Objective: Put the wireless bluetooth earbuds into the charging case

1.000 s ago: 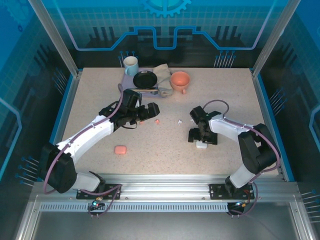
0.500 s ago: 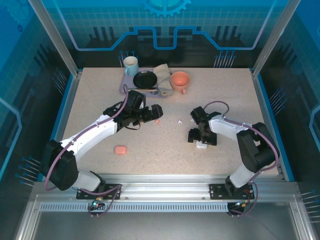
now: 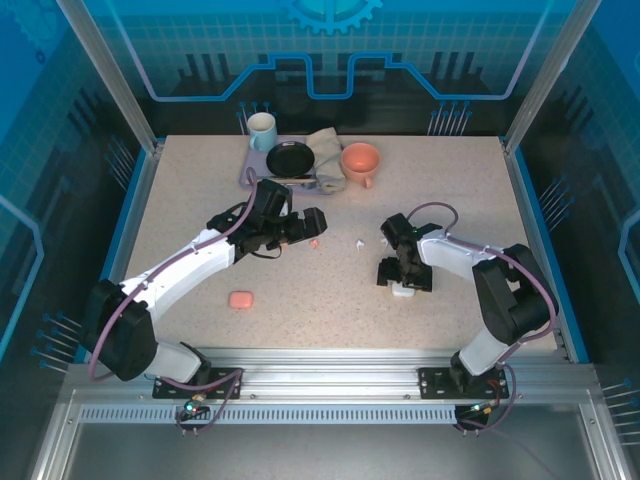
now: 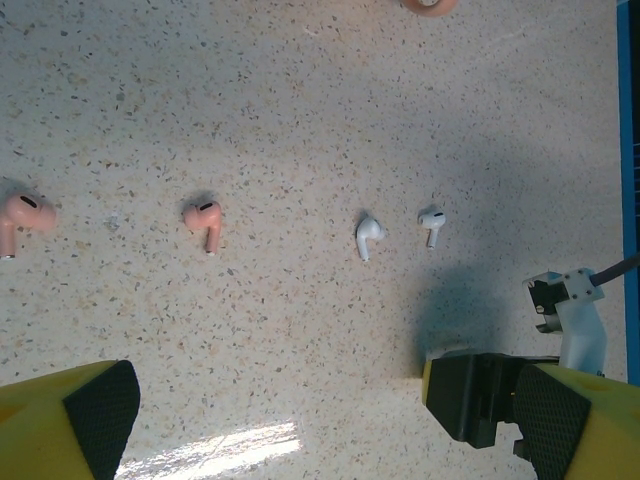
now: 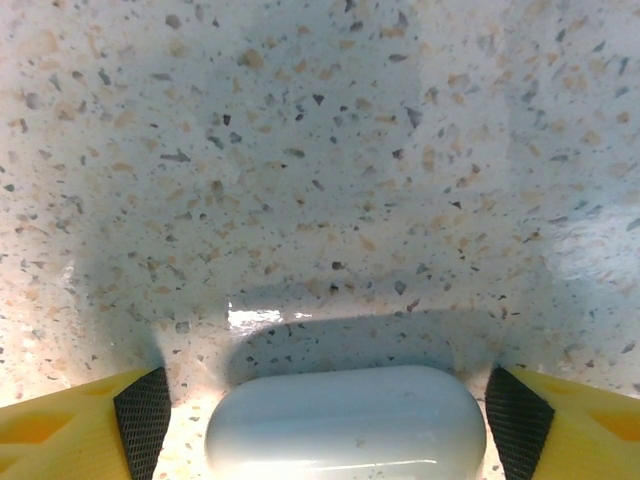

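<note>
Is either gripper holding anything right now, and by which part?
Nothing is held. The right gripper straddles the white case at its two ends, a gap showing at one finger. The left gripper hangs open near the loose earbuds.

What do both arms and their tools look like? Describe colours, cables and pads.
The left arm and right arm have white shells between black joints, with a mauve cable looping along each. The left tool and right tool have yellow fingers faced with black pads.

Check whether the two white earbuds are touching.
Apart. In the left wrist view, one white earbud lies beside the other white earbud, with a strip of bare table plainly showing between them.
</note>
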`<move>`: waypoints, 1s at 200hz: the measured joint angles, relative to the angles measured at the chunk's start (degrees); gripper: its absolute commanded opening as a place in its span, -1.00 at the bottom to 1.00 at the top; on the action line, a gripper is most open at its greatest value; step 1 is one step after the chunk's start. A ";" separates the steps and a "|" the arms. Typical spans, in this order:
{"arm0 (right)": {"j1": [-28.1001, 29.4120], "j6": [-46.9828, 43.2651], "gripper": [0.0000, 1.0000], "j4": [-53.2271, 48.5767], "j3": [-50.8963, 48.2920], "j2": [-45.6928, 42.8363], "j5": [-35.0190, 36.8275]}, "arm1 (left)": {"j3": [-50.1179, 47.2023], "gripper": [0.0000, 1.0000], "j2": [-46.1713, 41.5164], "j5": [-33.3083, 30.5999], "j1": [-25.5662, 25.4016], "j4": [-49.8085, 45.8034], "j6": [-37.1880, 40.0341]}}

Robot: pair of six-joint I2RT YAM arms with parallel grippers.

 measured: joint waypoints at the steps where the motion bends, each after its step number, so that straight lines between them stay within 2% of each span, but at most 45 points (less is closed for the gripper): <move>1: 0.00 0.00 0.68 0.00 0.00 0.00 -0.02 | 0.00 0.98 0.00 0.00 0.00 0.00 0.00; 47: 0.26 0.83 0.58 -0.39 0.13 0.24 -0.37 | 0.00 0.98 0.00 0.02 -0.09 0.02 0.00; 105: 1.90 1.90 0.32 -0.81 0.87 0.94 -0.42 | 0.00 0.98 0.00 0.02 -0.24 0.02 0.00; 164: 4.37 3.85 0.17 -1.51 1.20 0.81 -1.44 | -0.26 0.98 -0.28 0.02 -0.24 0.20 -0.02; 200: 5.77 6.54 0.10 -1.51 1.99 -1.27 -3.15 | -4.66 0.98 -2.21 0.02 -0.24 4.02 -1.53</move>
